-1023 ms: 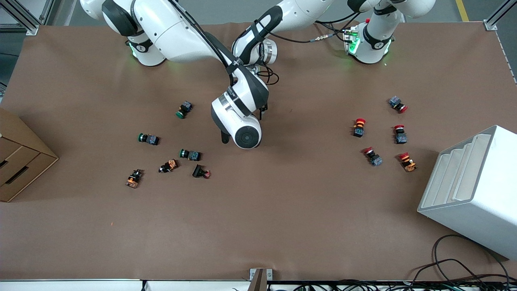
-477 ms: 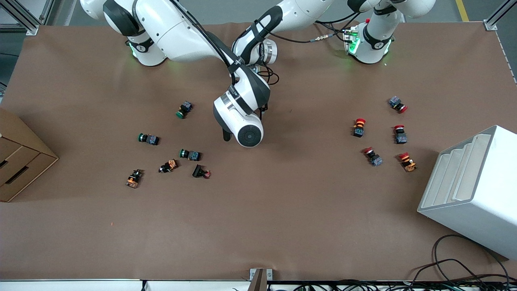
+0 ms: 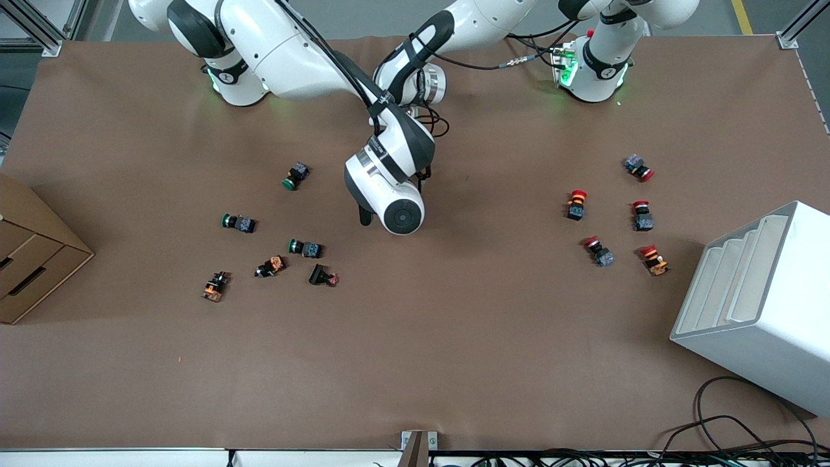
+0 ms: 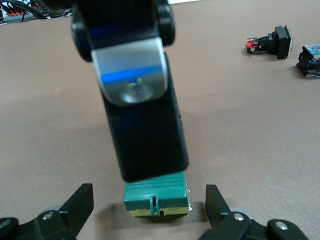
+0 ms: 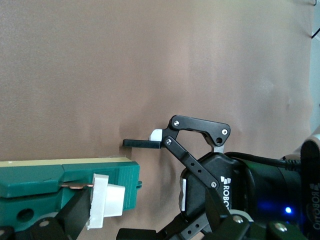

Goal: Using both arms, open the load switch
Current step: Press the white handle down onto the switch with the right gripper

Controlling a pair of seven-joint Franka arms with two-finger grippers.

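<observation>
Mid-table | load switch [image 4: 157,199] | left gripper [image 4: 150,205] marked "ROBO"

The right gripper [image 3: 364,217] has crept toward the left arm's end.

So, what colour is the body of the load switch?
Dark green; the load switch shows best in the right wrist view.

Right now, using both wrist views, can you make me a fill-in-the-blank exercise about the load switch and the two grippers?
1. The right gripper is near the load switch, whose body is ___ in colour.
2. The tab at one end of the switch is ___.
3. The left gripper flanks one end of the switch, its fingers ___.
4. The push buttons toward the left arm's end of the table have ___ caps.
Missing words: green; white; open; red.
</observation>
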